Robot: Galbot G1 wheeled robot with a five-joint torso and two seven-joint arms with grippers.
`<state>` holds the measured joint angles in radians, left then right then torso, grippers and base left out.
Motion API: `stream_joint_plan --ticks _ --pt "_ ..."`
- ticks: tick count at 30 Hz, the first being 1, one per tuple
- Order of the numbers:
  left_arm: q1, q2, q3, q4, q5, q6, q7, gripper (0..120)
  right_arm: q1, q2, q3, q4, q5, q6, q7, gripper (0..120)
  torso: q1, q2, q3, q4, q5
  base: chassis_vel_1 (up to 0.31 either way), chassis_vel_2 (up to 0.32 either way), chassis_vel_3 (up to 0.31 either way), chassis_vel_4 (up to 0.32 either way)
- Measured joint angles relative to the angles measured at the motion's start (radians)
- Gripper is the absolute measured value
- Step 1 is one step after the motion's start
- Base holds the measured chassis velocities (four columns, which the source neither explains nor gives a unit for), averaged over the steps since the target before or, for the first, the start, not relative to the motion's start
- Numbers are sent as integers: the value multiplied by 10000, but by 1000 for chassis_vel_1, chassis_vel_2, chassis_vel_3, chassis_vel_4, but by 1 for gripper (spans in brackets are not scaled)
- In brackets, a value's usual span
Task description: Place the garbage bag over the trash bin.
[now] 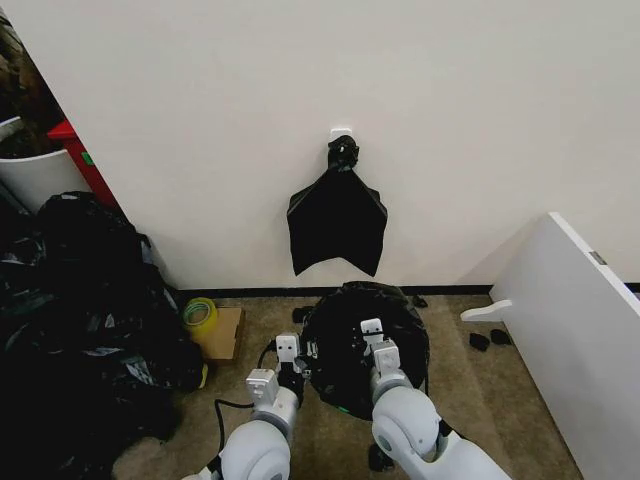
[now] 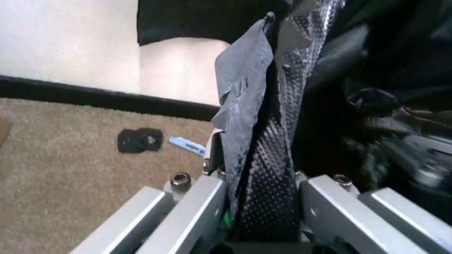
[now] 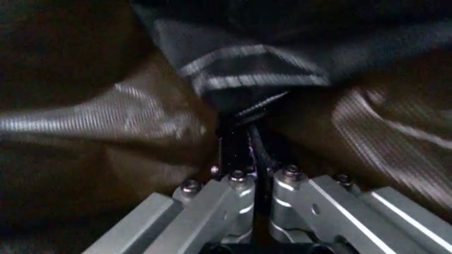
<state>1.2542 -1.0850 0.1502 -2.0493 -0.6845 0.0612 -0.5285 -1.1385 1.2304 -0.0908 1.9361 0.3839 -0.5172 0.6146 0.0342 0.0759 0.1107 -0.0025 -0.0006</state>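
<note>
**Both grippers pinching the bag at the bin**

While the wall (image 1: 450, 120) is standing behind it, the garbage bag (image 1: 345, 325) is lying draped over the trash bin on the carpet (image 1: 480, 400), just below the black bundle (image 1: 337, 222) hanging from a hook. At the bag's near-left edge, the left gripper (image 2: 258, 211) is clamping a fold of plastic between its fingers. Over the middle of the bag, the right gripper (image 3: 254, 185) is squeezing another fold tightly.

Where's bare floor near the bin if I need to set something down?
Bare carpet lies right of the garbage bag, before the white panel, apart from two small black bits. The left is crowded: tape roll, cardboard, heap of black bags.
</note>
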Motion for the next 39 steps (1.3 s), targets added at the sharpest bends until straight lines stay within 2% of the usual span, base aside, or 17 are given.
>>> stream_joint_plan --ticks 10,17,20,23,28,31,39 --pt "237 157 106 -242 117 23 265 0 627 401 -114 -1058 524 17 272 0 0 0 1 1 -1 0 0 0 0" --pt "249 139 72 -272 145 22 280 0 570 163 -62 -1179 433 -31 263 0 0 0 1 0 1 0 0 0 0" --pt "199 95 31 -192 152 12 261 0 418 -44 -61 -831 406 -172 238 0 0 0 1 -3 -1 0 0 0 0" --pt "132 93 -105 -4 449 -110 351 0 164 -558 -46 407 1498 -804 294 0 0 0 1 -2 -2 0 0 0 0" --pt "158 188 -134 88 871 -314 614 0 43 -979 101 1465 2670 -1602 283 0 0 0 1 -1 -1 0 0 0 0" --pt "196 210 -134 167 1159 -480 796 0 -13 -1331 141 2275 4402 -2160 591 0 0 0 1 0 -3 0 0 0 0" --pt "206 207 13 291 1699 -733 1008 0 76 -1279 66 1999 5841 -2181 1040 0 -1 0 1 0 -1 0 0 0 0"
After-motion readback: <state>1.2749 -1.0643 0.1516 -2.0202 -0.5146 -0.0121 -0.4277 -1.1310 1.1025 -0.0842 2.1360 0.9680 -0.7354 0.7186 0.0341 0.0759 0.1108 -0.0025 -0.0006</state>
